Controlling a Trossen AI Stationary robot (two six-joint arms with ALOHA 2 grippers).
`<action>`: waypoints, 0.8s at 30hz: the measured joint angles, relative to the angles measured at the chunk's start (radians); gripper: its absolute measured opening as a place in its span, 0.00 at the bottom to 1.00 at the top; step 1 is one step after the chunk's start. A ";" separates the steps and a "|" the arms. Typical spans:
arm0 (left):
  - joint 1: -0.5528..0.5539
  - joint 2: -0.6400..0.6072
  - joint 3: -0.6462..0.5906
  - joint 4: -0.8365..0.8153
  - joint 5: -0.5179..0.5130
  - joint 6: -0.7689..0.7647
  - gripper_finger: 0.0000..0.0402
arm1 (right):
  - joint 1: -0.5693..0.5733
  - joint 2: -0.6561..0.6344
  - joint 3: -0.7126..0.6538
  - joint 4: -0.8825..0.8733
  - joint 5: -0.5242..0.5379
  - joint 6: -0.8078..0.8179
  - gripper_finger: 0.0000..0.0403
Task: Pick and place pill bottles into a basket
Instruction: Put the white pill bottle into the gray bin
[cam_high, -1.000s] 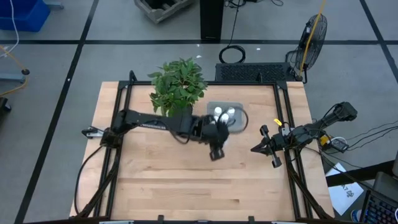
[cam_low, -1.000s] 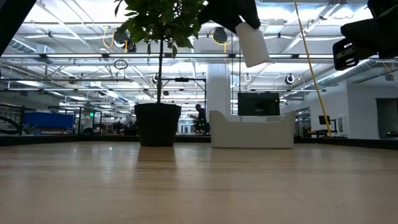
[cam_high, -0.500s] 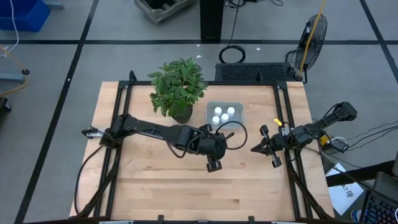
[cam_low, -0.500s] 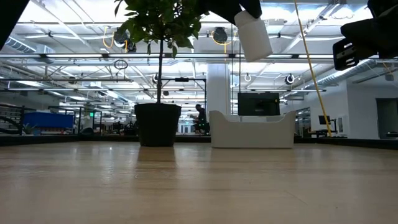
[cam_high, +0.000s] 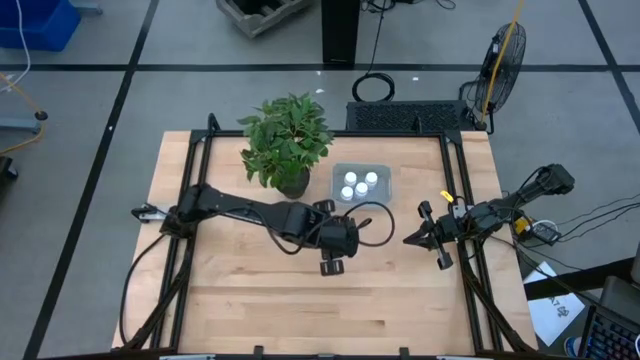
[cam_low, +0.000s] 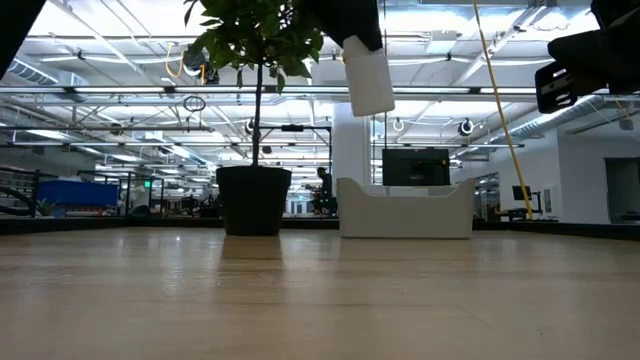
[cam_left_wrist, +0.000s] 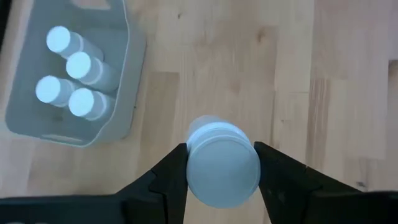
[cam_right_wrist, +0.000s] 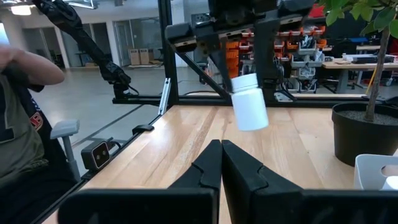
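Observation:
My left gripper (cam_high: 333, 262) is above the middle of the table, nearer the near edge than the basket, and is shut on a white pill bottle (cam_low: 367, 75). The bottle also shows in the left wrist view (cam_left_wrist: 222, 165) and the right wrist view (cam_right_wrist: 250, 102). The pale grey-blue basket (cam_high: 384, 178) stands on the table right of the plant, with several white bottles (cam_left_wrist: 73, 78) upright in it. My right gripper (cam_high: 410, 238) waits shut and empty near the table's right edge. My left gripper pinches the bottle's upper end (cam_left_wrist: 194, 174) between its two fingers (cam_left_wrist: 169, 182), one on each side. The fingers come from above, pointing down. The bottle hangs below them, nearly upright and well clear of the table.
A leafy plant (cam_high: 288, 140) in a dark pot (cam_low: 253, 200) stands left of the basket at the table's far side. Bare wooden table (cam_high: 270, 300) lies near and left of my left gripper. A person (cam_right_wrist: 18, 93) shows beyond the table in the right wrist view.
My left gripper has moved with the bottle from beside the basket toward the table's near edge and a little left. The bottle, tilted before, now hangs nearly upright and stays clear of the table.

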 joint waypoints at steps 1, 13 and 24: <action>-0.007 0.000 0.000 0.007 -0.012 0.000 0.41 | 0.000 0.000 0.000 0.000 0.000 0.000 0.01; 0.046 -0.001 0.000 0.148 0.002 0.058 0.44 | 0.000 0.000 0.000 0.000 0.000 0.000 0.01; 0.084 -0.002 0.000 0.145 0.158 0.158 0.41 | 0.000 0.000 0.000 0.000 0.000 0.000 0.01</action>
